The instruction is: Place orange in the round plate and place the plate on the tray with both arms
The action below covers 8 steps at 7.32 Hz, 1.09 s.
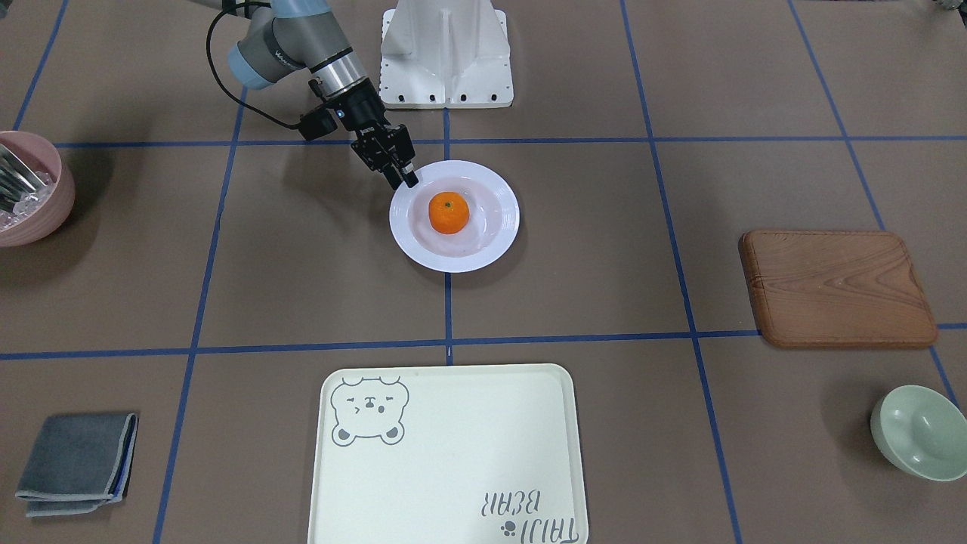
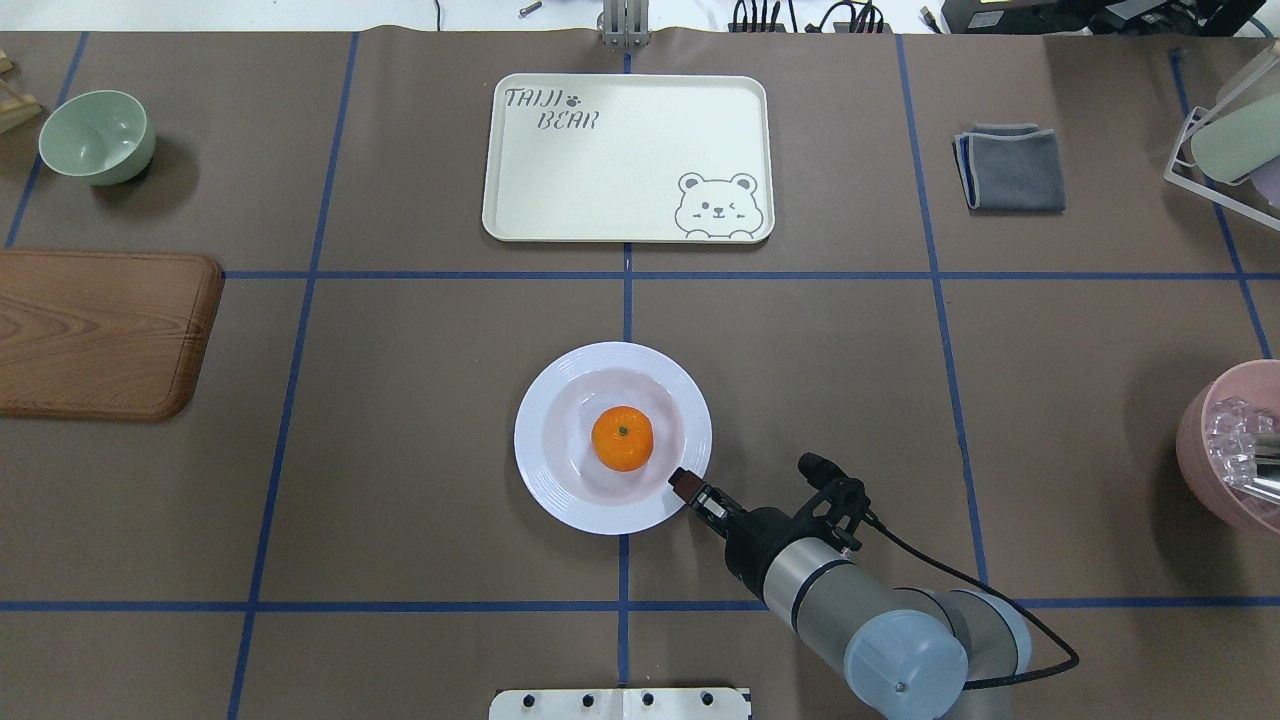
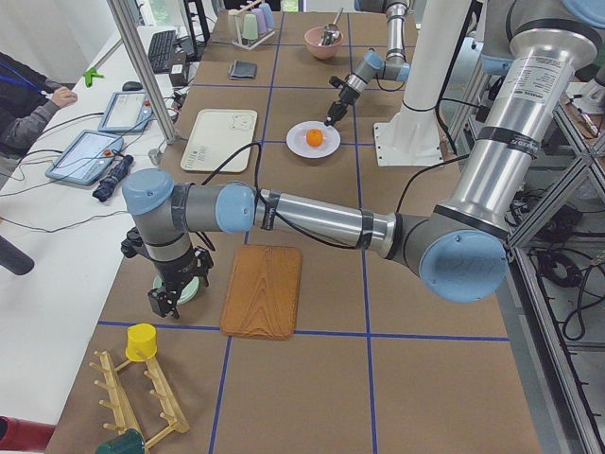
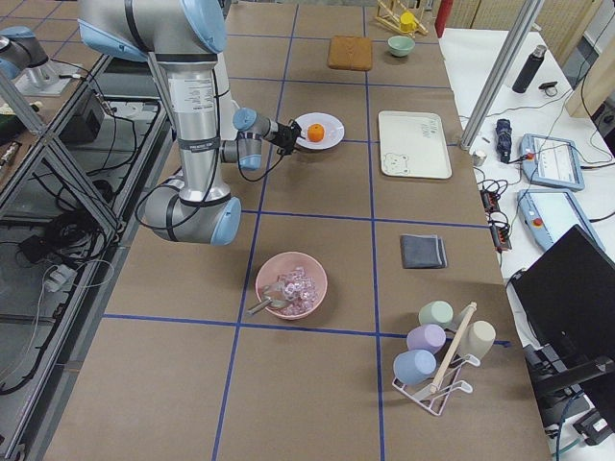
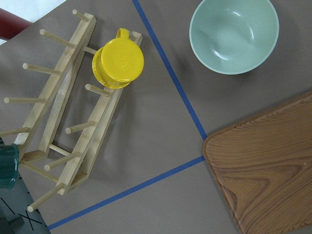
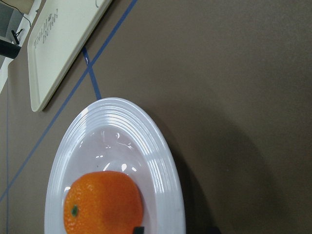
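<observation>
The orange [image 1: 449, 212] lies in the middle of the round plate [image 1: 495, 189], which sits on the table centre. My right gripper [image 1: 403, 180] is tilted down at the plate's robot-side rim. It is open, with one fingertip [image 6: 139, 229] inside the rim and the other outside it. In the overhead view the right gripper [image 2: 684, 481] touches the rim beside the orange [image 2: 622, 438]. The tray [image 2: 600, 190] lies bare at the far side. My left gripper [image 3: 163, 305] hangs far off over the pale green bowl [image 5: 234, 34]; I cannot tell its state.
A wooden board [image 2: 100, 330] lies at the table's left end, and a mug rack with a yellow cup [image 5: 118, 63] stands beyond the bowl. On the right are a folded grey cloth [image 2: 1010, 168] and a pink bowl of ice [image 2: 1235, 450]. A person sits at the side desk.
</observation>
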### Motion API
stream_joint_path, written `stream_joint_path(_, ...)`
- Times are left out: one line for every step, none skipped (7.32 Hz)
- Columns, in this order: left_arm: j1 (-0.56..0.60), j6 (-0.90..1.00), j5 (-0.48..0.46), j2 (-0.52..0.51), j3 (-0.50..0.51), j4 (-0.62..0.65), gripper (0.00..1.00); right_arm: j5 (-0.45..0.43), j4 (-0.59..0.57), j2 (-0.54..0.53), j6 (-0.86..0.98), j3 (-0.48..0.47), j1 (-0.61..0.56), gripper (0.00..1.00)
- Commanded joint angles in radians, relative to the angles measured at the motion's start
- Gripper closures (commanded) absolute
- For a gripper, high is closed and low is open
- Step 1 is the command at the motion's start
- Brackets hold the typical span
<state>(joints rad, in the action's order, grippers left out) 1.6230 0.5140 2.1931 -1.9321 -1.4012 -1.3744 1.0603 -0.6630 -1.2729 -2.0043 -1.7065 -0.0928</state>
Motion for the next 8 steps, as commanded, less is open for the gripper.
stream_joint_path(0.0,-0.011,0.026,0.028,0.004,0.0,0.02,-0.003,0.0,0.03,-0.007,0.022,-0.002,0.62)
stream_joint_path(0.0,-0.063,0.136,0.063,0.007,0.0,0.02,-0.003,0.0,0.03,-0.01,0.022,-0.005,0.65)
stream_joint_path(0.005,-0.218,0.189,0.074,0.001,-0.002,0.02,-0.003,0.0,0.03,-0.011,0.021,-0.008,0.65)
stream_joint_path(0.017,-0.224,0.191,0.115,-0.007,-0.047,0.02,-0.003,0.0,0.03,-0.011,0.021,-0.01,0.67)
stream_joint_path(0.017,-0.224,0.191,0.14,-0.002,-0.09,0.02,-0.003,0.0,0.03,-0.019,0.021,-0.01,0.79)
stream_joint_path(0.018,-0.224,0.191,0.14,-0.004,-0.092,0.02,-0.005,0.002,0.03,-0.028,0.019,-0.01,1.0)
stream_joint_path(0.018,-0.224,0.191,0.14,-0.005,-0.092,0.02,-0.005,0.003,0.03,-0.028,0.016,-0.013,1.0)
stream_joint_path(0.017,-0.226,0.191,0.14,-0.006,-0.092,0.02,-0.006,0.013,0.032,-0.057,0.01,-0.022,1.0)
